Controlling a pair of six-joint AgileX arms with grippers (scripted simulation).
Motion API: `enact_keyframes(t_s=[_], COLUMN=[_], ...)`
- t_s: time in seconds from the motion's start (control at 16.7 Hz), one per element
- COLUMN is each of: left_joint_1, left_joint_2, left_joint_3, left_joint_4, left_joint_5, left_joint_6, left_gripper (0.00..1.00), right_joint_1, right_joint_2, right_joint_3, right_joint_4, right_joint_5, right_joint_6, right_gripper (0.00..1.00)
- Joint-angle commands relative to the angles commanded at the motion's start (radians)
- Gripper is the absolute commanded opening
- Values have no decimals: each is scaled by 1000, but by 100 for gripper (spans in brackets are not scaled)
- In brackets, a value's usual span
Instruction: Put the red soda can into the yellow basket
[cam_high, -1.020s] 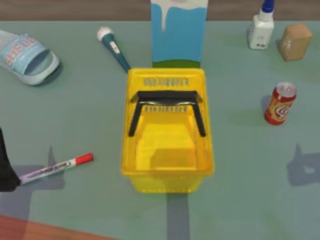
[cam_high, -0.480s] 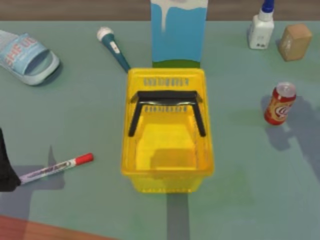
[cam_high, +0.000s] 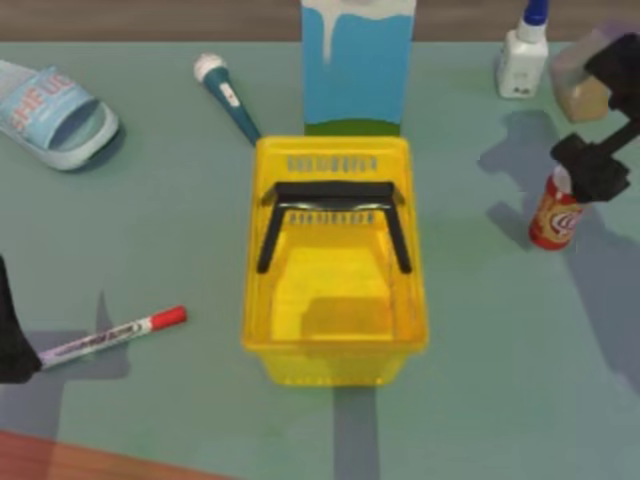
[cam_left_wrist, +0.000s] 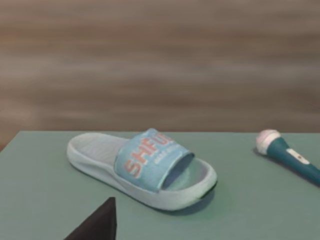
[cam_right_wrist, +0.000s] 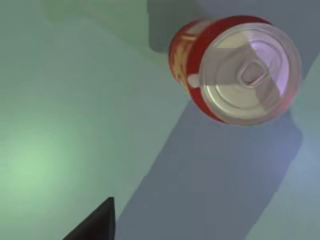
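The red soda can (cam_high: 553, 222) stands upright on the table's right side, well to the right of the yellow basket (cam_high: 330, 362), which sits in the middle with its black handle folded across it. My right gripper (cam_high: 598, 170) hangs over the can's top and hides its silver lid in the top view. In the right wrist view the can (cam_right_wrist: 240, 70) is seen from above, lid showing, with one dark fingertip (cam_right_wrist: 102, 222) apart from it; the gripper is open and holds nothing. My left gripper (cam_high: 10, 340) stays parked at the left edge, open.
A tall blue-and-white carton (cam_high: 358, 65) stands behind the basket. A glue bottle (cam_high: 522, 55) and a brown box (cam_high: 580, 98) are at the back right, close to my right arm. A microphone (cam_high: 228, 98), a slipper (cam_high: 55, 110) and a red-capped marker (cam_high: 115, 335) lie on the left.
My right arm has come in from the right edge and now hangs over the can; earlier only its shadow showed. The can, the basket and the left arm have not moved.
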Motion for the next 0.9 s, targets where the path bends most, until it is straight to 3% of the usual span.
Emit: enact_keyframes(t_s=[0.36, 0.9], left_joint_1=[0, 0], left_joint_2=[0, 0], left_joint_3=[0, 0], left_joint_4=[0, 0], left_joint_5=[0, 0], left_joint_6=[0, 0], left_gripper=[100, 100], right_joint_1=[25, 26], right_joint_2=[304, 329], right_joint_3=[297, 280], right_joint_4=[-147, -113], right_joint_5=[0, 0], right_joint_6=[-73, -79], right_gripper=[100, 100])
